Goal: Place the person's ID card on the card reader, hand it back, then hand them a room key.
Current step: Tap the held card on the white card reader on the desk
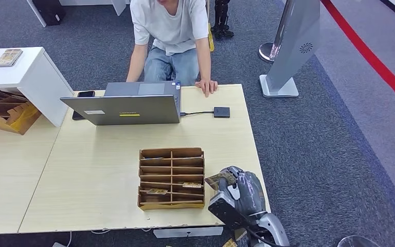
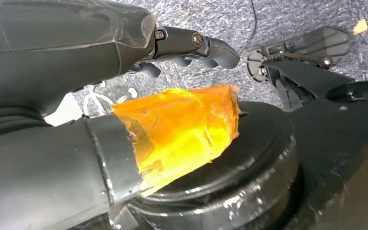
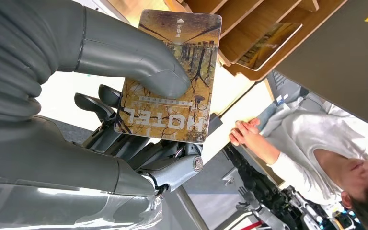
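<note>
The right hand (image 1: pixel 239 188) grips a room key (image 3: pixel 170 76), a card printed "HOTEL", pinned flat between the thumb and the fingers behind it. The hand sits at the near right corner of the counter (image 1: pixel 97 175), just beside the wooden card rack (image 1: pixel 171 178), which holds a few more cards in its slots. By my reading the last step is in hand: the key is out of the rack and has to go to the person (image 1: pixel 172 31).

That move calls for a long reach ahead of the hand, across the counter, past the card reader (image 1: pixel 221 112) to the person's hand (image 1: pixel 207 86), which rests on the far edge. The card should be offered edge forward, with the grip kept firm until it is taken.

The left hand (image 2: pixel 191 45) hangs over the floor, its fingers loosely apart and holding nothing.

The counter is pale wood. Ahead and to the left of the right hand stands a laptop (image 1: pixel 126 103), cabled to the reader. Grey carpet (image 1: pixel 313 154) surrounds the counter, with a grey kiosk stand (image 1: pixel 293 46) far ahead and to the right.
</note>
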Robot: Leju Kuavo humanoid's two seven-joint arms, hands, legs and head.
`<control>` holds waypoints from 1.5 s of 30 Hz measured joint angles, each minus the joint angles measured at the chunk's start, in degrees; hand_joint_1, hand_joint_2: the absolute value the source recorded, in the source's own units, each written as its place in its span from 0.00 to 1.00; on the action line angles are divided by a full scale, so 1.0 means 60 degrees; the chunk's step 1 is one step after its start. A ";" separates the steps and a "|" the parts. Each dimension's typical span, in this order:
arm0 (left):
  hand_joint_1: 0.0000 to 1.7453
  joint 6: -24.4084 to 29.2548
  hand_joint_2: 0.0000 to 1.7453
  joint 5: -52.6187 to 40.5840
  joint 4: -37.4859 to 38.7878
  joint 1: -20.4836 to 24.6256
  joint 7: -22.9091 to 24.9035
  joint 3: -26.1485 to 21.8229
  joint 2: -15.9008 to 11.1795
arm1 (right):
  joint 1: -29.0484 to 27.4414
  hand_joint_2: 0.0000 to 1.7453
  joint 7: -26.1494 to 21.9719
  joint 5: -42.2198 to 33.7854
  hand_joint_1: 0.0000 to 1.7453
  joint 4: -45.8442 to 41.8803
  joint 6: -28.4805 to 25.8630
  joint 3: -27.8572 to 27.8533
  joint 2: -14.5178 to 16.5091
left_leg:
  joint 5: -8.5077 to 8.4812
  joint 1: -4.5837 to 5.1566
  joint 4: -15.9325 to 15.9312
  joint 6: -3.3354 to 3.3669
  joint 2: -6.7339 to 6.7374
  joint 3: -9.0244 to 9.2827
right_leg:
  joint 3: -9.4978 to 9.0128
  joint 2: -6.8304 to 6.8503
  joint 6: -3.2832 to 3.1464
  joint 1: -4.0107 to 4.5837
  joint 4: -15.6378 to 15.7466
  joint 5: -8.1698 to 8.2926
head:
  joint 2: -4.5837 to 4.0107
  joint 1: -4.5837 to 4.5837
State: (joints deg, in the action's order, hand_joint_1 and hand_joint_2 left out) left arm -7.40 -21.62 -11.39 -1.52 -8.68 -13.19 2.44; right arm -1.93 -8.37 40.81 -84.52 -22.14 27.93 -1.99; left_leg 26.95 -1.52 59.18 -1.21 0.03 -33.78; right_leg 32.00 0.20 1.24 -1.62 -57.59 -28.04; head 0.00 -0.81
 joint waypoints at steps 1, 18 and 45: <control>0.00 -0.0001 0.00 0.0000 0.0000 -0.0007 0.0000 -0.0005 -0.0015 | 0.0002 1.00 0.0002 0.0000 1.00 0.0018 0.0004 -0.0002 0.0001 | 0.0000 0.0000 0.0000 0.0000 0.0000 0.0000 | 0.0000 0.0000 0.0000 0.0000 0.0000 0.0000 | 0.0000 0.0000; 0.00 -0.2011 0.00 0.0425 0.1091 -0.0380 -0.0925 -0.0188 -0.0906 | 0.0577 1.00 0.0059 -0.0574 1.00 0.0699 0.0507 0.0033 0.0001 | 0.0000 -0.0003 -0.0004 -0.0001 0.0001 0.0000 | 0.0002 0.0000 -0.0002 0.0003 -0.0001 -0.0005 | 0.0000 0.0002; 0.00 -0.2097 0.00 0.1265 0.1741 -0.0635 -0.0947 -0.0195 -0.1190 | 0.1339 1.00 0.0294 -0.0800 1.00 0.1910 0.0775 0.0200 0.0028 | 0.0000 -0.0001 -0.0004 -0.0001 -0.0002 -0.0002 | -0.0001 0.0006 -0.0001 0.0002 0.0000 -0.0005 | 0.0000 0.0002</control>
State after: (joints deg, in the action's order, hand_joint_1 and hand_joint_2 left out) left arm -19.98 -14.03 -0.94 -5.33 -14.36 -14.36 -4.70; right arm 6.10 -6.60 36.01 -73.06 -17.49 29.14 -1.83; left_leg 26.95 -1.53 59.16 -1.22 0.02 -33.79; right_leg 31.99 0.23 1.23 -1.61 -57.59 -28.08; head 0.00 -0.80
